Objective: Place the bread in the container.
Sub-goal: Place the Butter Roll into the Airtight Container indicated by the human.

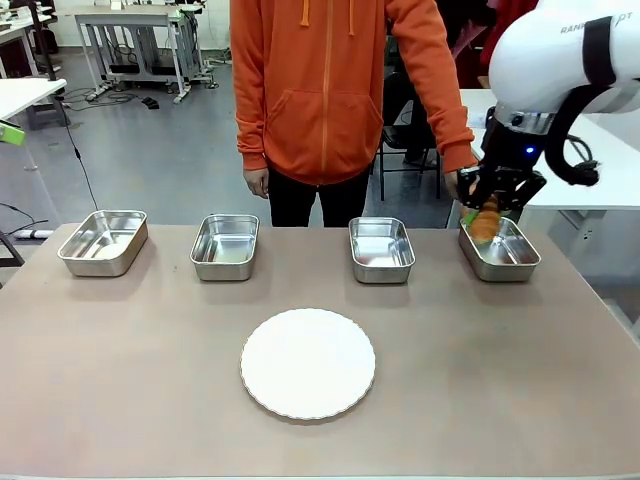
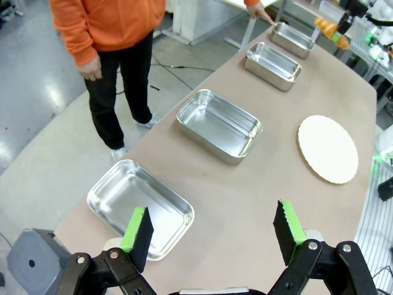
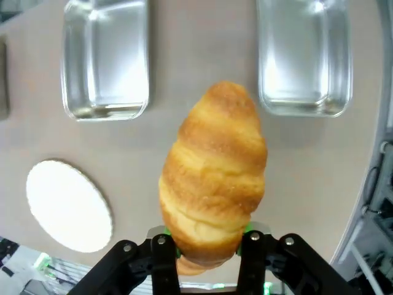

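Note:
My right gripper (image 1: 489,210) is shut on the bread (image 1: 485,223), a golden-brown croissant, and holds it up in the air beside the far-right container (image 1: 503,251), a shiny steel pan. In the right wrist view the bread (image 3: 215,166) points away from the gripper (image 3: 209,238) and hangs over bare table between two pans (image 3: 105,58) (image 3: 304,55). The person's hand (image 1: 461,183) reaches down to the back left corner of the far-right pan. My left gripper (image 2: 215,224) is open with nothing in it, high above the table's left end, and from there the bread (image 2: 329,27) shows far off.
Three more steel pans (image 1: 104,241) (image 1: 225,246) (image 1: 381,249) stand in a row along the far side. A round white plate (image 1: 308,362) lies mid-table. The person in an orange hoodie (image 1: 330,90) stands at the far edge.

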Controlling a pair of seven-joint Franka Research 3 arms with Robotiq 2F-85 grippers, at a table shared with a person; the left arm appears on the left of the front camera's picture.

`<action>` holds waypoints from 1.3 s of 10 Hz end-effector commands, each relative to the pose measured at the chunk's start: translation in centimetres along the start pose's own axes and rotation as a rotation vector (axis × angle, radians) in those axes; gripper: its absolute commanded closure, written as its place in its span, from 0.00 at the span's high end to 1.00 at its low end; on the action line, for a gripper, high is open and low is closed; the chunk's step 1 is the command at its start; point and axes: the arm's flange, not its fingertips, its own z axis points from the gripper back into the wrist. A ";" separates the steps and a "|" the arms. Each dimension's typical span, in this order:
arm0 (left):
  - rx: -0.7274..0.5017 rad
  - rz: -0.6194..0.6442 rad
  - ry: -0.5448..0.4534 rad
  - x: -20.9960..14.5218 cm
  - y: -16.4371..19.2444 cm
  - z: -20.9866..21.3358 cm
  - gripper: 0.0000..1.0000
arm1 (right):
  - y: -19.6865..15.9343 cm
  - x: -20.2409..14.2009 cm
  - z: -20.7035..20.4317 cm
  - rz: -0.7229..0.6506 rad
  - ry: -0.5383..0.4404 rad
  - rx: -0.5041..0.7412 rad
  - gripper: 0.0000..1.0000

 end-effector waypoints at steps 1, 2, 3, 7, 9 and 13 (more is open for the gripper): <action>-0.003 -0.017 -0.010 0.1 -0.1 0.0 1.00 | -3.5 3.1 -1.2 0.135 -0.012 -0.033 0.40; -0.003 -0.017 -0.010 0.1 -0.1 0.0 1.00 | -4.6 4.2 -2.3 0.180 -0.025 -0.037 0.40; -0.003 -0.017 -0.010 0.1 -0.1 0.0 1.00 | -5.3 5.0 -3.5 0.223 -0.029 -0.026 0.40; -0.003 -0.017 -0.010 0.1 -0.1 0.0 1.00 | -7.8 9.1 -9.3 0.373 -0.045 -0.002 0.40; -0.003 -0.017 -0.010 0.1 -0.1 0.0 1.00 | -8.0 10.7 -10.6 0.363 -0.061 -0.017 0.40; -0.003 -0.017 -0.010 0.1 -0.1 0.0 1.00 | -9.5 10.4 -11.5 0.407 -0.082 -0.027 1.00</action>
